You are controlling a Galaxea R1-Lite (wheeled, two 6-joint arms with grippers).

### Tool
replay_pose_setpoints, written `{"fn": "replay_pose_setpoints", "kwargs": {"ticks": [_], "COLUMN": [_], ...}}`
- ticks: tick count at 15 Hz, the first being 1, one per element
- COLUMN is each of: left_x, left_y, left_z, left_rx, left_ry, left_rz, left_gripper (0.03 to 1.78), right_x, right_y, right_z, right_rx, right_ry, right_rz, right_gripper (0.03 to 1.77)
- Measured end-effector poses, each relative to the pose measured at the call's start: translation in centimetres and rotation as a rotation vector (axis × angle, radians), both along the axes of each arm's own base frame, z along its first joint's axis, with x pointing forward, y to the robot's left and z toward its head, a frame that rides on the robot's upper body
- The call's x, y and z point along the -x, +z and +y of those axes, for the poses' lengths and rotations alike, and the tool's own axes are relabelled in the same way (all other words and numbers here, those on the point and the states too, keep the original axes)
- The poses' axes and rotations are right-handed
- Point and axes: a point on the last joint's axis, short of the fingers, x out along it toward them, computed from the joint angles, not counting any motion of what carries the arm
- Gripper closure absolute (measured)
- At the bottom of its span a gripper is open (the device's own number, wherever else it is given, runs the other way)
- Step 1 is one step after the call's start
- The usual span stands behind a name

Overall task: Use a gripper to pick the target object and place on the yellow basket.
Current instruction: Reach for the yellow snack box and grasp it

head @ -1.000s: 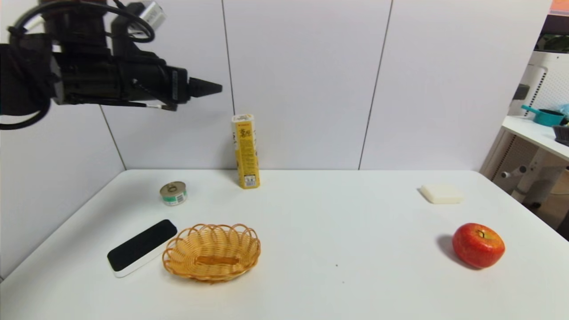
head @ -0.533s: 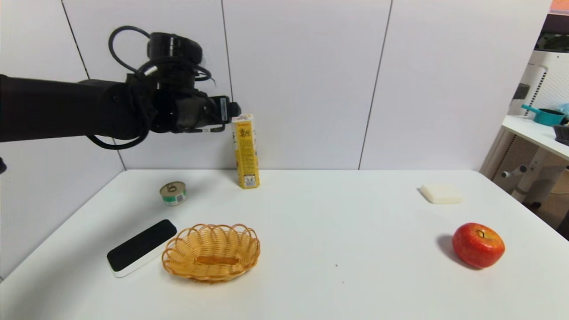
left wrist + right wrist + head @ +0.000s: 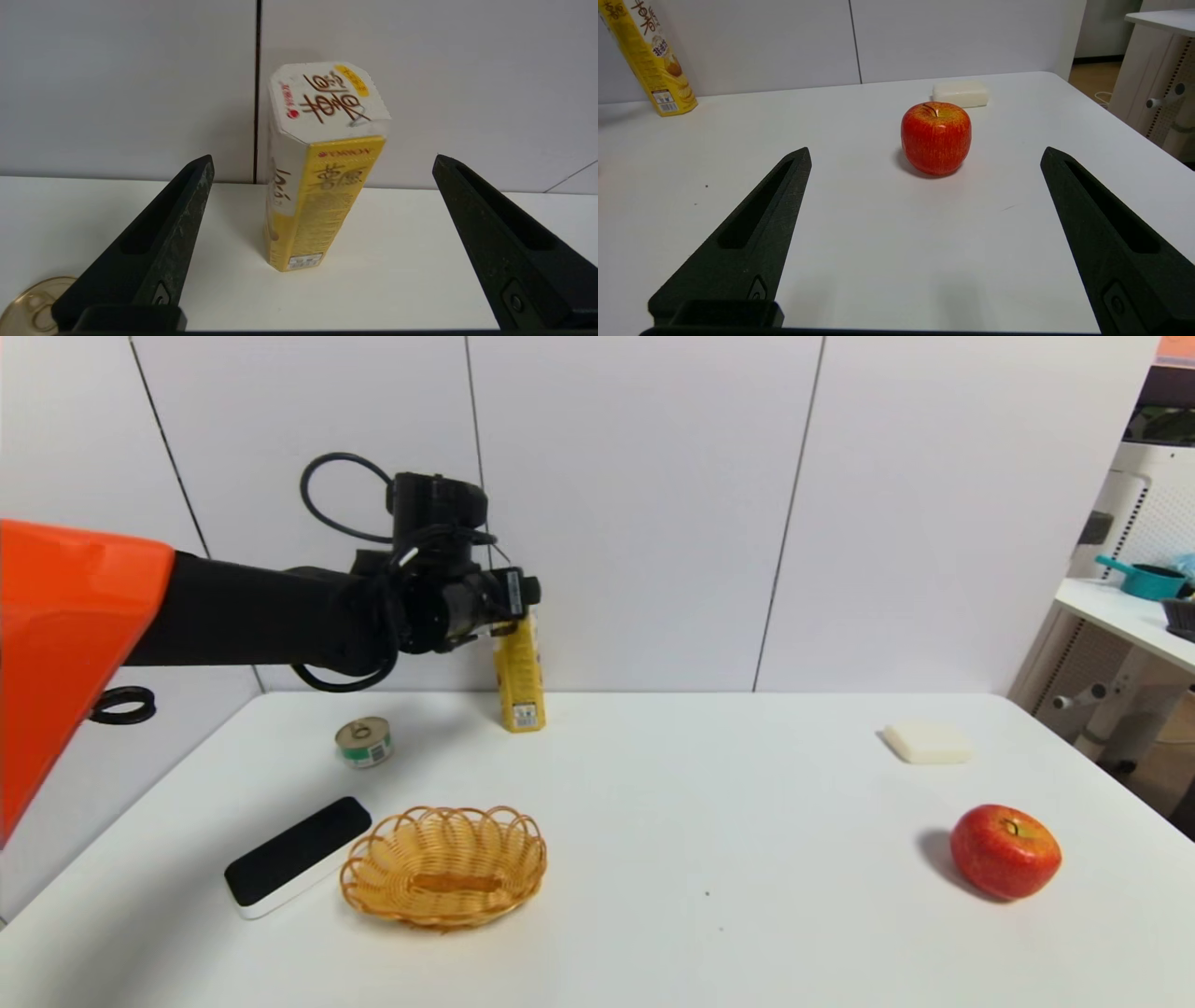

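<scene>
Step in hand: the approach to the grasp; nothing lifted yet. The left pincer (image 3: 322, 161) is spread wide and holds nothing; in the left wrist view the carton (image 3: 322, 186) stands framed between the two fingers but farther off, not touched. The carton (image 3: 519, 677) stands upright at the back of the bench (image 3: 709, 821), close to the wall; in the head view the pincer's body hides its top. The basket (image 3: 444, 864) sits empty near the front, w/ a tin (image 3: 364, 742) and a black-topped block (image 3: 297, 854) nearby.

Next move, as I judge it: ease fwd till the fingers flank the carton's upper part, then close gently; it's tall and narrow, so a nudge could tip it.

Vs a second ago: the left arm was high at the left, well clear of the carton; it has swung down and across to carton level.

The right pincer (image 3: 924, 156) is parked, spread, empty, facing an apple (image 3: 936, 137).
</scene>
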Motion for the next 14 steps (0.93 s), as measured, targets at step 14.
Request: {"fn": "replay_pose_setpoints", "kwargs": {"ticks": [14], "left_x": [-4.1], "left_y": [-6.7], "left_z": [-2.2], "left_rx": [0.001], "left_ry": [-0.009], "left_rz": [-0.018], "left_gripper": [0.12], "right_x": [0.0], "right_y": [0.0], "right_z": [0.0], "right_rx": [0.0], "right_ry": [0.0], "right_rz": [0.0], "right_gripper": [0.1]}}
